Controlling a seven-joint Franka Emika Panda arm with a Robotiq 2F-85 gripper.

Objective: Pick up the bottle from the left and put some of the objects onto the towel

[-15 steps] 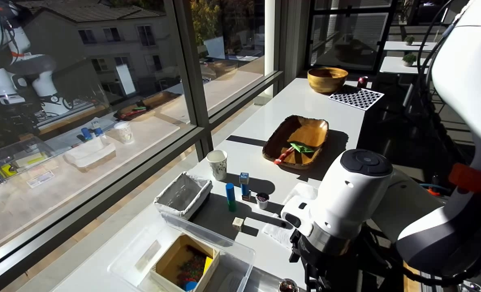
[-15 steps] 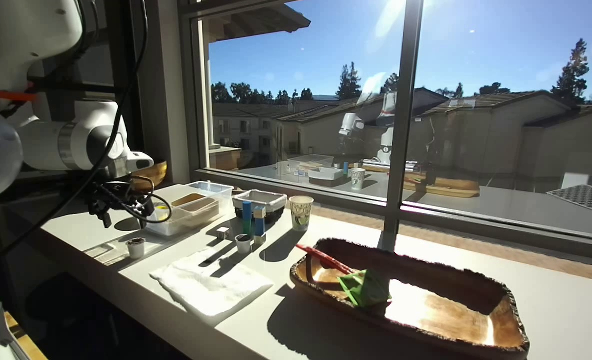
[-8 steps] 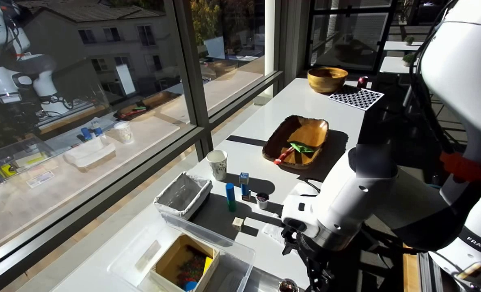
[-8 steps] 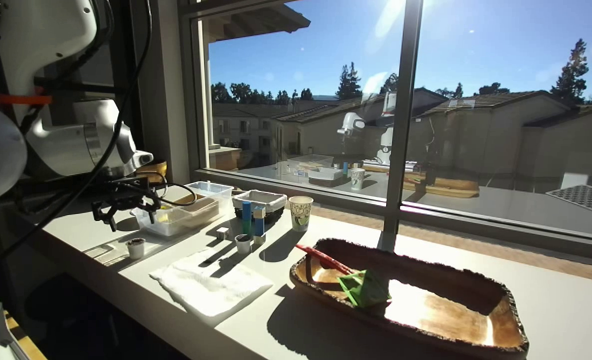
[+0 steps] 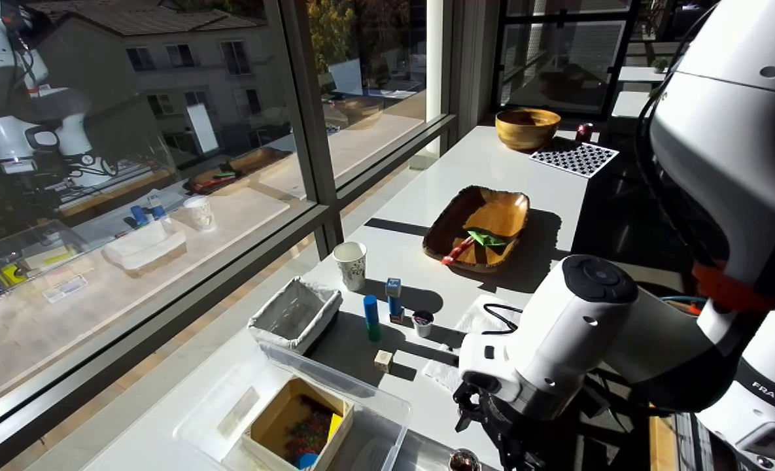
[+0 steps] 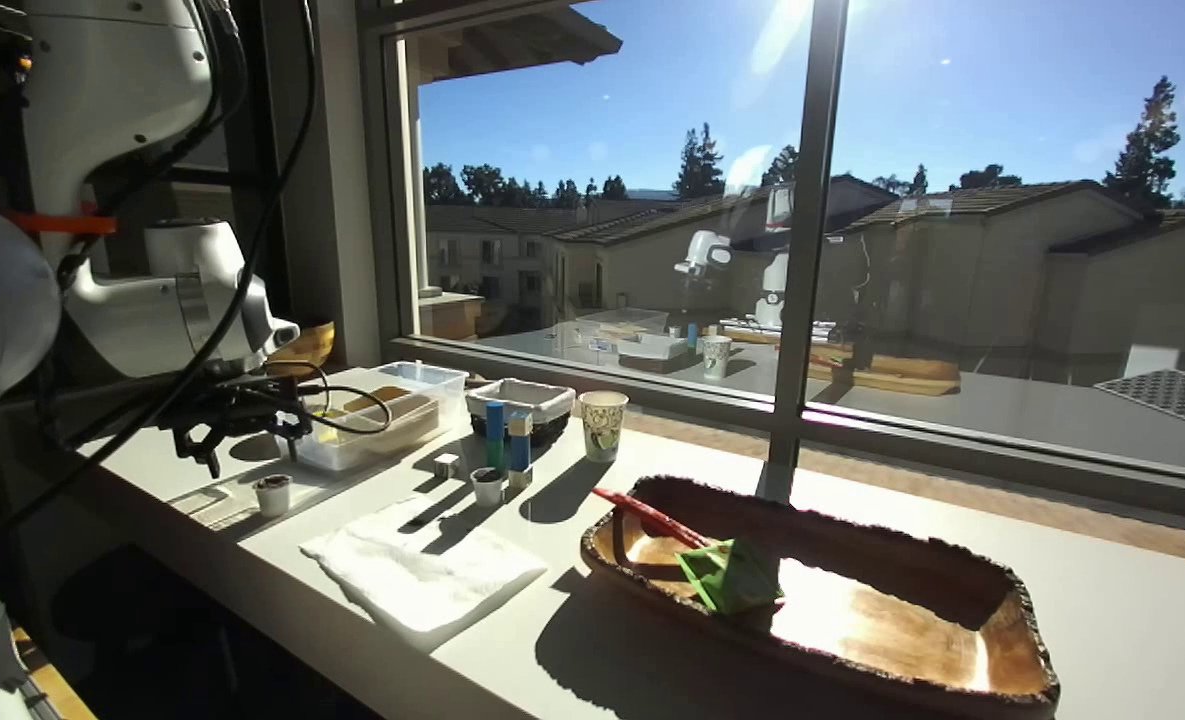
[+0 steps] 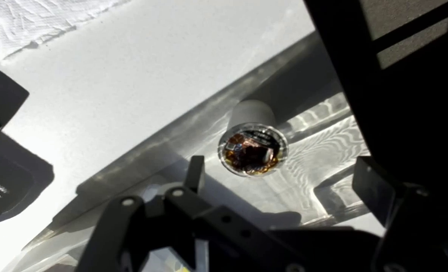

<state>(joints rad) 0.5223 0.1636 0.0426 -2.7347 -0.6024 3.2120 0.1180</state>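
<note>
1. Progress: very early, my read. Pick not made, placing not started; step in hand looks like lining up a first grasp.
2. Gripper (image 7: pixel 283 179): fingers spread wide, holding nothing. In the wrist view the foil-topped pod (image 7: pixel 252 149) shows in the gap, but it sits beyond the fingertips, untouched.
3. Pod location: upright on the shiny tray (image 7: pixel 314 151); in an exterior view that is left of the towel (image 6: pixel 442 580), near it, not on it.
4. Towel: lies flat and wrinkled on the near part of the white table (image 5: pixel 465 163), left of the wooden tray (image 6: pixel 882 610). Only shadows and creases made out on it, no object set down.
5. Bottle: can't make one out in any view. Sentence may mean the pod, given where the gripper hangs; guess only.
6. Other candidates, none delivered: second pod (image 6: pixel 487 488) just beside the towel's far edge; pale cube (image 6: pixel 446 465), blue-green cylinder (image 6: pixel 494 437) and blue block stack (image 6: pixel 520 450) farther back. "Some" doesn't say which count.
7. Left to do, likely: lower over the pod, grip, lift, carry right, release on the towel, then maybe repeat with others. Glare off the tray could make judging height tricky.
</note>
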